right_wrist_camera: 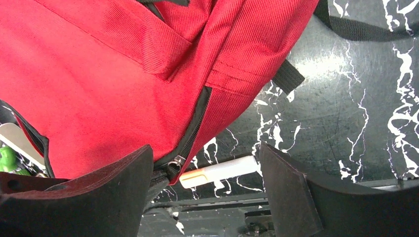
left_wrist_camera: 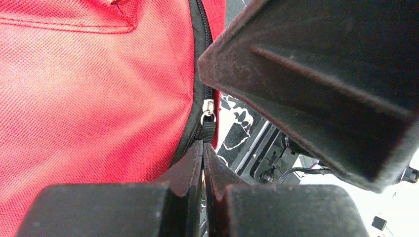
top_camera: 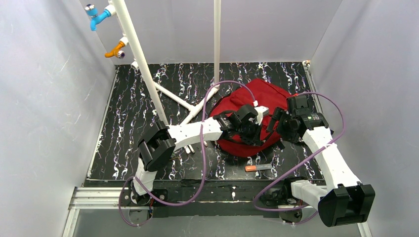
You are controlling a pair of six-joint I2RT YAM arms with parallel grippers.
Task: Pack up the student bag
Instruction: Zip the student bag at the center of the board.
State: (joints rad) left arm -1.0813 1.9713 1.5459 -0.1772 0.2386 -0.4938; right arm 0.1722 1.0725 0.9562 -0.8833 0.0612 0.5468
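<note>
Student bag (top_camera: pixel 267 93): dark red, flat on the black marbled table (top_camera: pixel 133 123), right of centre, under both grippers. Left gripper (left_wrist_camera: pixel 203 148): jaws fully closed, pinching the black zip pull (left_wrist_camera: pixel 208 127) on the bag's edge zip. Right gripper (right_wrist_camera: pixel 205 148): jaws wide, nothing held, straddling the bag's corner and zip end, one finger just beside the left gripper. White pen (right_wrist_camera: pixel 217 172) with orange end on the table, just beside the bag's near edge.

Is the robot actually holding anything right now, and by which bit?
The left end effector pinches the student bag by its black zip pull tab. The right end effector is open, holding nothing.
</note>
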